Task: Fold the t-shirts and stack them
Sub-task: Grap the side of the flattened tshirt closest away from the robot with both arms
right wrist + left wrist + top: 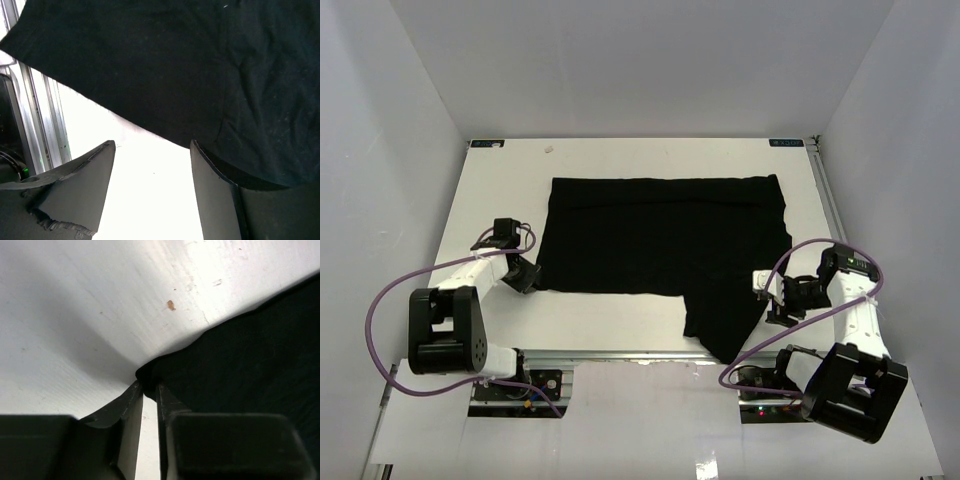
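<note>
A black t-shirt lies flat on the white table, partly folded, with a flap reaching down to the near edge at lower right. My left gripper is at the shirt's near left corner, closing on that corner of the cloth. My right gripper is open beside the shirt's right edge; in the right wrist view the black cloth lies just ahead of its spread fingers, with bare table between them. The logo and neck tag are hidden.
The white table has grey walls on three sides. A metal rail runs along the table's near edge by the right arm. Purple cables loop beside both arm bases.
</note>
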